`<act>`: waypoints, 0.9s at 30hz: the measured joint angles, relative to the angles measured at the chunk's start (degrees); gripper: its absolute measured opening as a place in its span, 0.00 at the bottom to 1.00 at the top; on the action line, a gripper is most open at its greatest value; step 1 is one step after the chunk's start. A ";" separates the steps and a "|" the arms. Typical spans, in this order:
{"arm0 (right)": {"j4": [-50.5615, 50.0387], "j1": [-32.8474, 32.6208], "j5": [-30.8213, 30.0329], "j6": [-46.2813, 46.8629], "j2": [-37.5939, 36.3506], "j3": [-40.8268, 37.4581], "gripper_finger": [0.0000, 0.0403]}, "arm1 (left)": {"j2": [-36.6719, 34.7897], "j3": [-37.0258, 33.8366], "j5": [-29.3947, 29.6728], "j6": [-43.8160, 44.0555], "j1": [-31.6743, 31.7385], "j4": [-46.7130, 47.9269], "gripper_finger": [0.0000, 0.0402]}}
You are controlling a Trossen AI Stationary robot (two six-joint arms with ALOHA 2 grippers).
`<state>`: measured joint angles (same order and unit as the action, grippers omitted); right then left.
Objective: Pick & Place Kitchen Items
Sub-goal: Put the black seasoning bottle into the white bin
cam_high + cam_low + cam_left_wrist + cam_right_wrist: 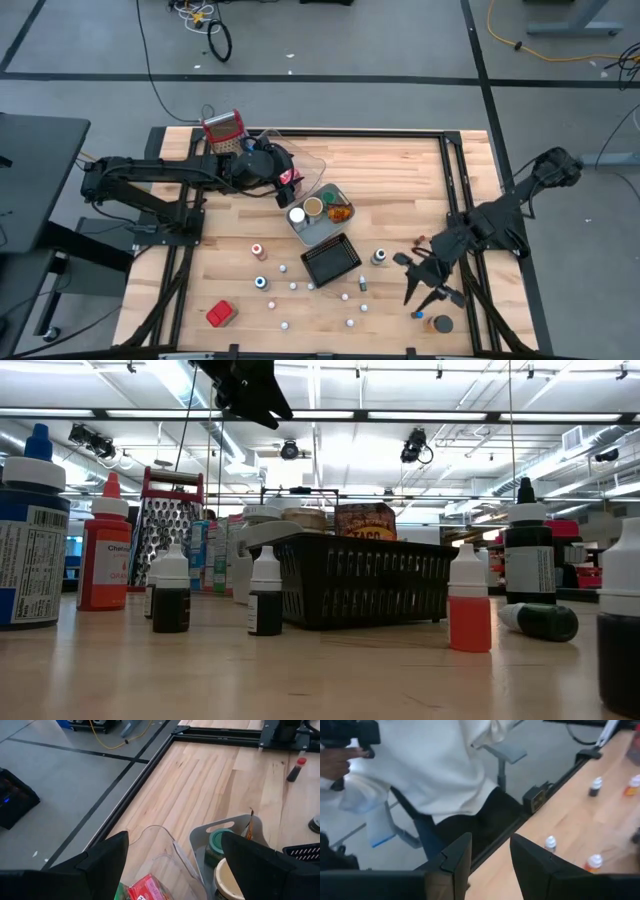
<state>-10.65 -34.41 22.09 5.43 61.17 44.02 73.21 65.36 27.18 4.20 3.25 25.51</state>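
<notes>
My left gripper (175,870) hangs open above the clear tray (160,847) at the table's far left, its fingers wide apart, with nothing between them. A red carton (147,887) lies in that tray. My right gripper (490,855) is open and empty over the table's near right part (410,280), pointing down at a slant toward the near edge. Small bottles (262,283) stand scattered on the wood, and a red carton (220,313) lies near the front left. A dark jar (441,324) stands by the right gripper.
A grey tray (322,228) with jars and a black basket (330,260) sit mid-table. A grater with a red top (222,128) stands at the far left. A person in white (435,765) is just beyond the near edge. Bare wood lies at the far right (400,170).
</notes>
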 joint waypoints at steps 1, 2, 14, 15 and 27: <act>0.78 -0.66 -0.01 -0.36 -0.29 -1.14 0.36 | 0.00 0.00 0.00 0.04 0.01 -0.12 0.81; 2.25 -1.25 -0.01 -1.10 -0.37 -2.15 0.36 | 0.00 0.00 0.00 0.05 0.00 -0.13 0.81; 8.93 -3.33 -1.61 7.14 -0.42 -6.05 0.36 | 0.00 0.00 0.00 -1.42 0.00 -0.30 0.81; 9.51 -3.33 -2.61 6.82 -0.42 -6.05 0.36 | 0.00 0.00 0.00 -1.42 0.00 -0.54 0.81; 14.72 -4.08 1.43 0.96 -0.42 -6.05 0.40 | 0.00 0.00 -0.02 -1.63 0.01 -3.96 0.81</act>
<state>4.07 -38.49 23.51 6.40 60.75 37.98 73.21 65.36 27.16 2.58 3.25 21.55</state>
